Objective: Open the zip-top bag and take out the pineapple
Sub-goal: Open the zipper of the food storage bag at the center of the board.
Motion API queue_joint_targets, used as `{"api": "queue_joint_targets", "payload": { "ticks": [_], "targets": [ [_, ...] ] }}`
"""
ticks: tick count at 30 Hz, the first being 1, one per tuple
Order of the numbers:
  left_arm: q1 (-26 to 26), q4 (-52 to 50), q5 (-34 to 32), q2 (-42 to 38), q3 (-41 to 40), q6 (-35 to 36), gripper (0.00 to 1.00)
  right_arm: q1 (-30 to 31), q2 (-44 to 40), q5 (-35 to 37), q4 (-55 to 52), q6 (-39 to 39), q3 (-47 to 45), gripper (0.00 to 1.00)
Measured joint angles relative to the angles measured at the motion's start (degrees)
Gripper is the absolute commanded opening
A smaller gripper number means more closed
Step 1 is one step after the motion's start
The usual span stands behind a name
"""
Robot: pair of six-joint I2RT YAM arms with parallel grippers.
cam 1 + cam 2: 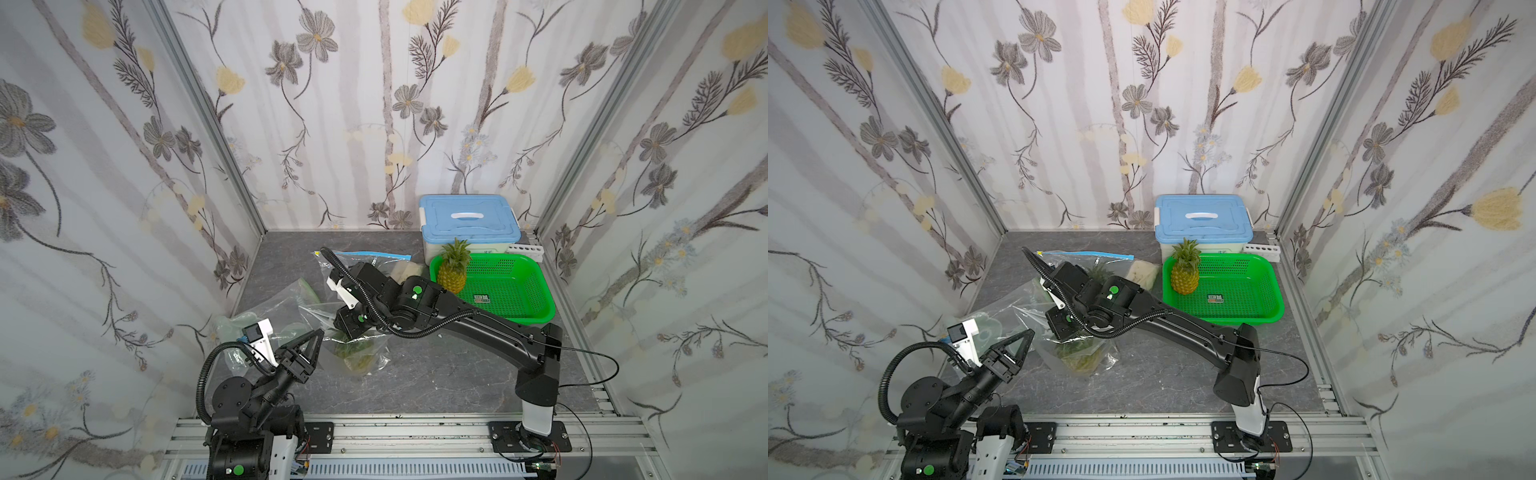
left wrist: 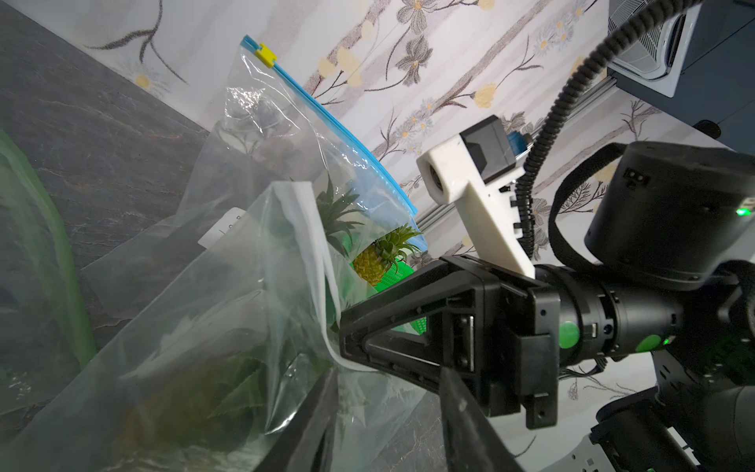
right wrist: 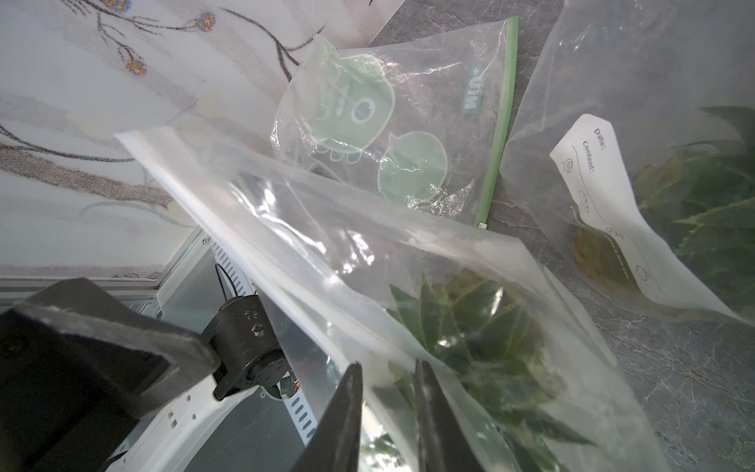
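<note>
Centre of the desk (image 1: 436,382): my right end effector (image 3: 388,363) is at the mouth of the clear bag (image 1: 370,353). In the right wrist view both fingertips show dark and sharp. The jaws are close together with one wall of the bag between them, but I cannot tell whether they actually pinch it. In the left wrist view the bag's white rim (image 2: 304,200) stands lifted and curves past the tip of that end effector.

The pineapple (image 3: 470,323) is inside the bag, which rests on the desk. Its green leaves are nearest my right fingers, and its yellowish body is dim through the plastic in both top views.

My left end effector (image 1: 319,336) is open and holds nothing. It is just beside the bag's edge on my left side, and I cannot tell whether its tip touches the film.

At right rear, a second pineapple (image 1: 453,276) stands upright in a green basket (image 1: 523,321), with a blue-lidded box (image 1: 469,218) just behind it. A blue-zip bag (image 1: 365,254) with a yellow slider sits behind my right arm, green leaves visible inside. A printed green-zip bag (image 3: 408,102) lies flat near the left wall.
</note>
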Motion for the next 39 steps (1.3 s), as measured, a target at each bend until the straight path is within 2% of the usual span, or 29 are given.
{"api": "queue_joint_targets", "payload": {
  "ticks": [21, 33, 39],
  "targets": [
    [0.0, 0.81, -0.17, 0.33, -1.77, 0.11, 0.43, -0.7, 1.95, 1.18, -3.43, -3.08, 4.13, 0.36],
    [0.0, 0.13, -1.53, -0.81, 1.11, 0.63, 0.42, 0.61, 5.77, 0.81, -4.48, -6.1, 9.05, 0.39],
    [0.0, -0.17, -1.73, -0.81, 2.01, 1.14, 0.42, 2.67, 6.32, 6.23, -4.9, -9.07, 9.84, 0.4]
  ]
}}
